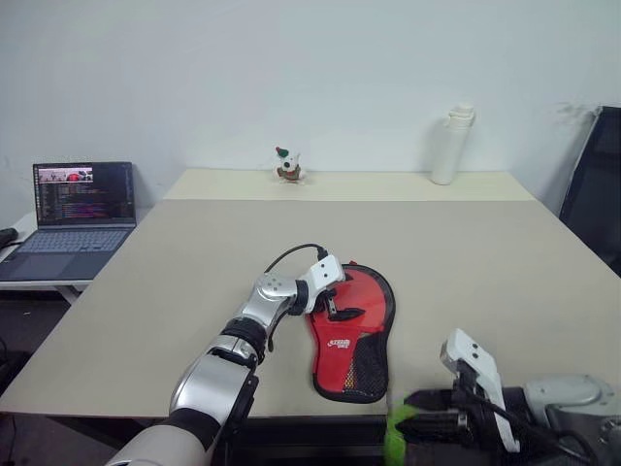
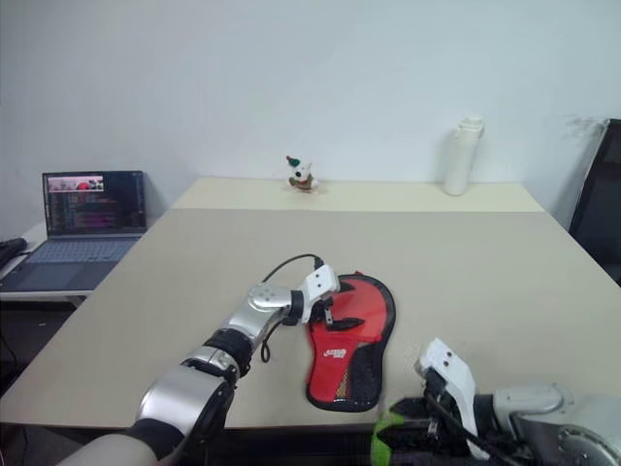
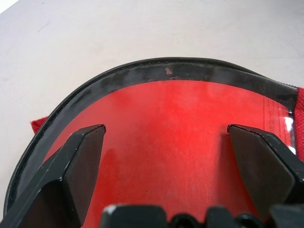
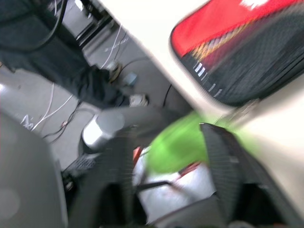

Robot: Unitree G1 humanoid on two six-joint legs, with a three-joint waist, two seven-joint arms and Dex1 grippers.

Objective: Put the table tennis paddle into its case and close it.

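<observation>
From the head views, one beige table (image 1: 505, 282) is carrying a single red case (image 1: 354, 335), which is lying flat near the front edge with its black mesh end towards the robot. The left gripper (image 1: 335, 301) is resting over the case's round end, its fingers spread apart. At the far edge of the table, one small figurine (image 1: 287, 165) and one white bottle (image 1: 451, 144) are standing well apart, nowhere near the case. One open laptop (image 1: 73, 218) is sitting on a side desk to the left, and one dark chair (image 1: 597, 189) is showing at the right edge. The right gripper (image 1: 412, 427) is hovering at the table's front edge beside a green object (image 1: 396, 432).

In the left wrist view, the two black fingers (image 3: 78, 166) are standing wide apart over the glossy red face of the table tennis paddle (image 3: 166, 137), which is lying inside the black-edged case, a strip of red cover peeking out beside it.

In the right wrist view, the gripper's two fingers (image 4: 223, 161) are blurring around the green object; I cannot tell whether they are gripping it. The case's mesh end is lying just inside the table edge.
</observation>
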